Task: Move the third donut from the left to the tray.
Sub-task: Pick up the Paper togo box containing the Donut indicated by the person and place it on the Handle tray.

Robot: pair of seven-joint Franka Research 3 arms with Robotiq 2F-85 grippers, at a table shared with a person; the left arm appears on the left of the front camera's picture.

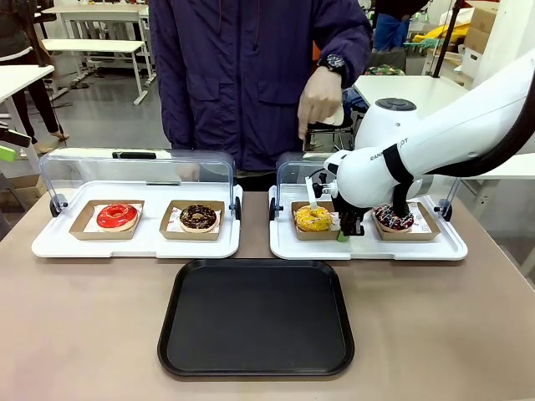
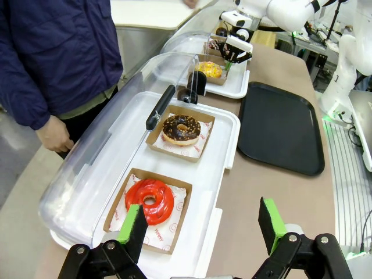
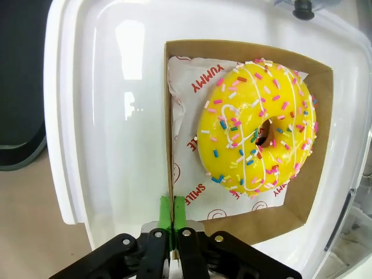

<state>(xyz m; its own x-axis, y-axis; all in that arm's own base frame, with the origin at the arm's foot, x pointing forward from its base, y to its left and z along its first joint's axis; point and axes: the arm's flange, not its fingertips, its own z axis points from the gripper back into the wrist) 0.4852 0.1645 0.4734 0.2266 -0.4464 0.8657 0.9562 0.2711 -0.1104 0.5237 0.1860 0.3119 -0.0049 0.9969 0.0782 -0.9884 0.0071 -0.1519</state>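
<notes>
On the table (image 1: 84,334), the black tray (image 1: 255,317) lay nearest the robot, in front of two lidded white trays (image 1: 138,242). Together these held four boxed donuts: one red donut (image 1: 116,215), two chocolate donuts (image 1: 198,217), and the yellow donut (image 1: 313,219), third from the left, in its cardboard holder (image 3: 314,192) on the right-hand white tray. The right arm (image 1: 435,142) bent down over it from the right, and the right gripper (image 3: 172,203) had its jaws pinched tight on the holder's side wall, while the left gripper (image 2: 201,224) hovered with jaws spread wide above the red donut's end of the other white tray.
</notes>
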